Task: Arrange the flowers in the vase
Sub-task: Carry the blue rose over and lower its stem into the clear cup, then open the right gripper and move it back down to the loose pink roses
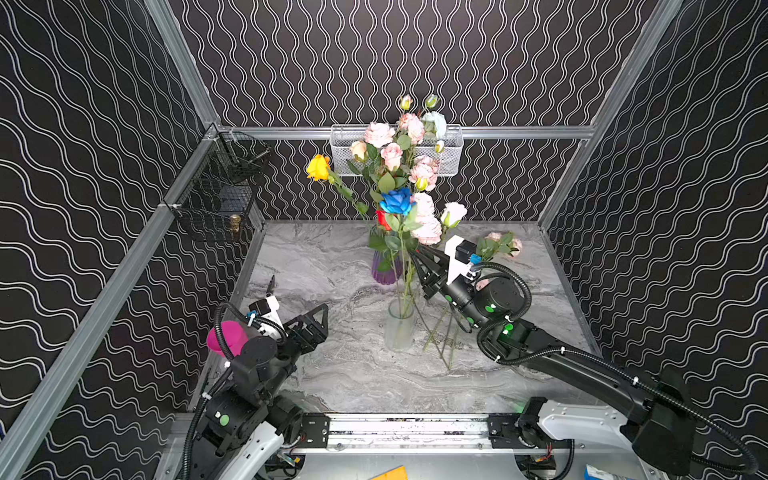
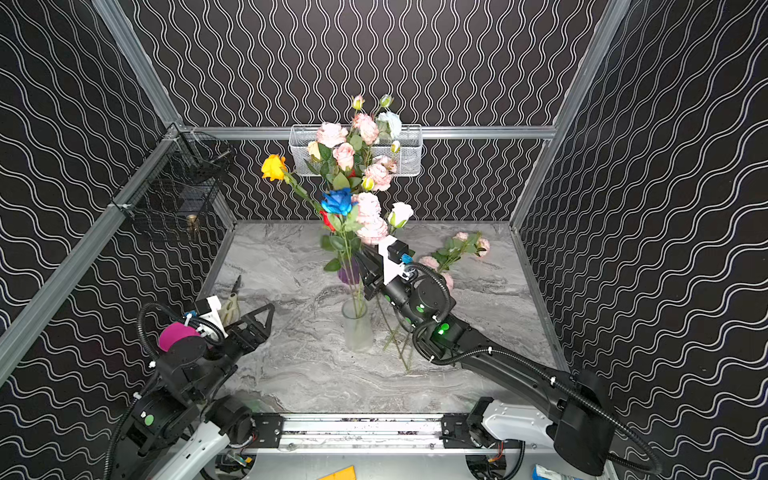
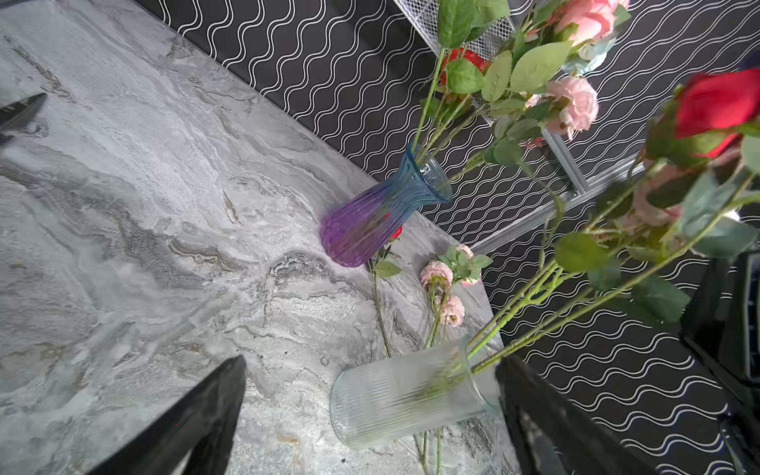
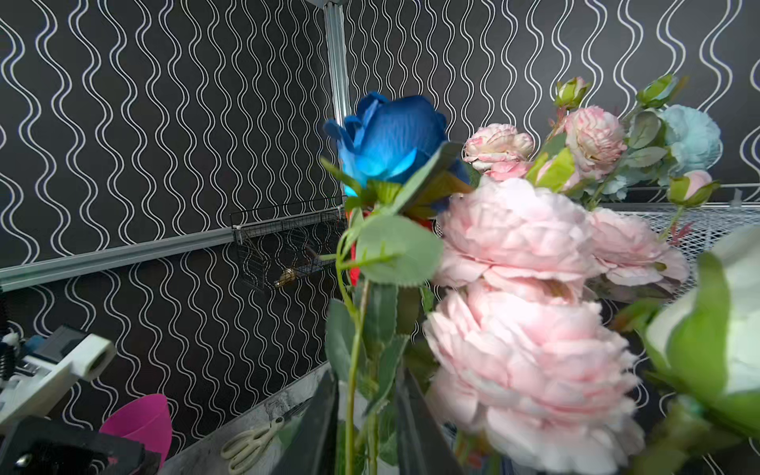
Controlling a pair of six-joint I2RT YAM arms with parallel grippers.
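Observation:
A clear ribbed vase stands mid-table with several flowers in it, among them a blue rose and a red rose. Behind it, a purple-blue vase holds a yellow rose and pink blooms. My right gripper is above the clear vase, its jaws slightly apart around the blue rose's stem without pinching it. My left gripper hangs wide open left of the clear vase, holding nothing.
Loose pink flowers lie on the table at the back right, their stems running beside the clear vase. Scissors and a magenta cup are at the left. A white mesh basket and a black wire basket hang on the walls.

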